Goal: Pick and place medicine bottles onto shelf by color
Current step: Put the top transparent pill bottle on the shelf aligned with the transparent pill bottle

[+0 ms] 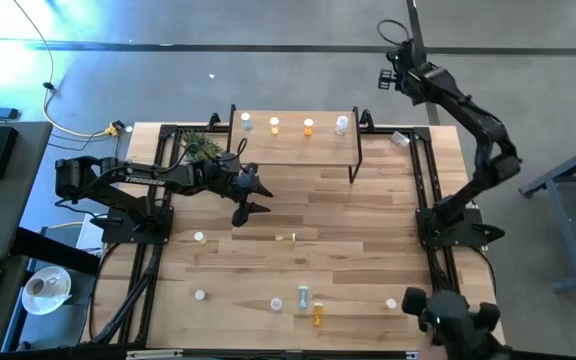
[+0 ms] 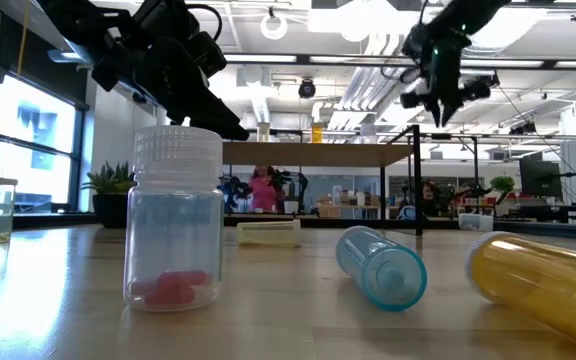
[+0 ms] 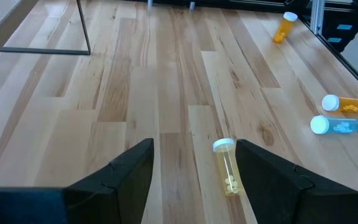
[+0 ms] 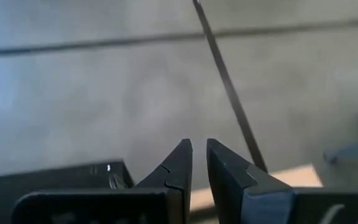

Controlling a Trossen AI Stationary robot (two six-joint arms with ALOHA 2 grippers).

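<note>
The shelf (image 1: 293,148) stands at the table's far middle on thin black legs. A row of bottles stands on it: pale blue (image 1: 246,122), yellow (image 1: 275,125), orange (image 1: 308,126) and clear (image 1: 341,124). My left gripper (image 1: 253,196) is open and empty above the table, in front of the shelf. A pale yellow bottle (image 3: 227,167) lies on its side on the table just ahead of the gripper's fingers; it also shows in the high view (image 1: 286,237). My right gripper (image 1: 388,76) is shut and empty, raised beyond the table's far right corner, over the floor.
Loose bottles stand or lie near the table's near edge: a clear one (image 2: 175,222) upright, blue (image 1: 303,297) and orange (image 1: 318,315) ones on their sides, and white-capped ones (image 1: 199,237). A clear bottle (image 1: 400,140) lies right of the shelf. A green plant (image 1: 203,148) stands at the shelf's left end.
</note>
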